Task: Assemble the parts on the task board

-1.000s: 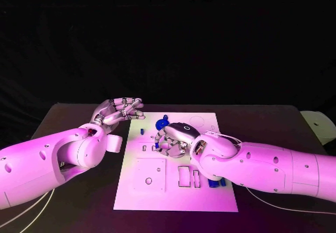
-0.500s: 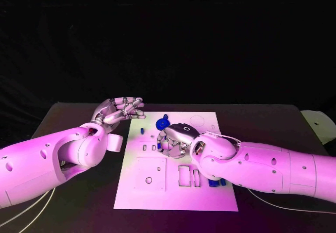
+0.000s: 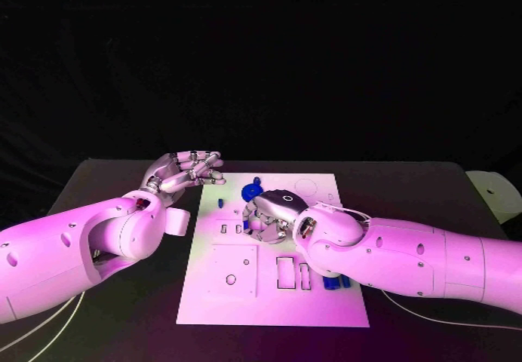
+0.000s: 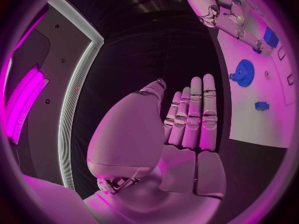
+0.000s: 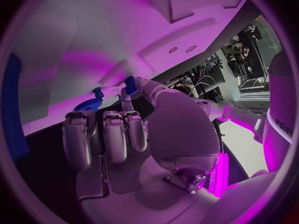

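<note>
Right robot hand (image 3: 270,215) over mid task board (image 3: 245,302), fingers curled down; grip content cannot be told. Left robot hand (image 3: 185,172) idle, fingers together, beside board's far-left corner on bench (image 3: 435,188). Blue gear (image 3: 256,185) lies near the board's far edge; likely seating a part, next needing a careful press.

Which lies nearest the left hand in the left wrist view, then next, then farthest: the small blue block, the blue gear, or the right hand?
1. small blue block, on the task board beside the left hand.
2. blue gear, farther along the board.
3. right hand, beyond the gear.
</note>
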Robot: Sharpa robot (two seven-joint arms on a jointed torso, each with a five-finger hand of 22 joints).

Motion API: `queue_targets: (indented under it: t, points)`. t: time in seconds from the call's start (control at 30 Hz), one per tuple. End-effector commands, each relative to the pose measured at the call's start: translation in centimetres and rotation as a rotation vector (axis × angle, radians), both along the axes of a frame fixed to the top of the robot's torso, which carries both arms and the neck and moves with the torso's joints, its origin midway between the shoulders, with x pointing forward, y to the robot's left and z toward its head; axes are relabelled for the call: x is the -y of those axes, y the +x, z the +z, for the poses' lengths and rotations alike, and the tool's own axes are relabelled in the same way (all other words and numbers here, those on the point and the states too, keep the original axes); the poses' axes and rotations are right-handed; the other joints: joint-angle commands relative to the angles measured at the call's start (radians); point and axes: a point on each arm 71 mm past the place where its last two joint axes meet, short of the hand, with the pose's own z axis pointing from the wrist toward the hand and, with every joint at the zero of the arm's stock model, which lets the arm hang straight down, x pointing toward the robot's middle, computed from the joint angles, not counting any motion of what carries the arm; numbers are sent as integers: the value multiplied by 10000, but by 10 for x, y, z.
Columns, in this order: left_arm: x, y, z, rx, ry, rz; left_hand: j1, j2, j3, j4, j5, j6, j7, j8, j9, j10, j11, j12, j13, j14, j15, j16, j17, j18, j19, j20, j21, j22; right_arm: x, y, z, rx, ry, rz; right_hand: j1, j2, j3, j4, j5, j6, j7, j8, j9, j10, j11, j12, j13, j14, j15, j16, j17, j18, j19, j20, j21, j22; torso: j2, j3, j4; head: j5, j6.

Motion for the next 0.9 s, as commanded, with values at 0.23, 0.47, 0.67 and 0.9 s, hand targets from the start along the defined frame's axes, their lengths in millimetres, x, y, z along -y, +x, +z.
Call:
queue_targets:
  t: [0.23, 0.47, 0.67, 0.9]
  points:
    - [2, -1, 1, 26, -110, -204, -36, 45, 64, -3, -46, -5, 54, -62, 9, 63, 2, -41, 13, -80, 22, -15, 15, 122, -52, 2, 40, -13, 2, 3, -8, -202, -571, -73, 27, 85, -24, 43, 36, 237, -160, 170, 170, 565, -39, 11, 2012, 983, -69, -6, 2258, -156, 748, -65, 6, 2159, 1, 1, 11, -17, -6]
    - [1, -1, 1, 22, -103, -193, -61, 42, 69, 10, -49, -7, 52, -69, 11, 64, 2, -51, 12, -89, 25, -21, 35, 121, -59, 5, 40, -16, 0, 2, -10, -289, -645, -8, 15, 59, -31, 40, 19, 227, -159, 171, 171, 558, -38, 3, 2004, 982, -70, -7, 2251, -153, 742, -66, -3, 2150, -8, 3, 2, -2, -39]
    - [1, 0, 1, 19, -103, -194, -61, 42, 69, 10, -49, -7, 52, -69, 11, 64, 2, -51, 12, -89, 25, -21, 35, 121, -59, 5, 40, -16, -1, 0, -11, -324, -671, 36, 8, 42, -37, 37, 10, 220, -157, 171, 171, 558, -37, 3, 2004, 982, -71, -8, 2250, -154, 744, -66, 0, 2154, -4, 3, 2, -2, -50]
    - [1, 0, 1, 18, -101, -191, -61, 42, 69, 10, -49, -7, 52, -69, 11, 64, 2, -51, 12, -89, 25, -21, 35, 121, -59, 5, 40, -16, -2, -2, -12, -380, -758, 121, -47, -33, -68, 46, -24, 208, -149, 178, 174, 559, -32, 3, 2006, 983, -68, -7, 2255, -156, 749, -66, 6, 2161, -2, 2, 0, -3, -72]
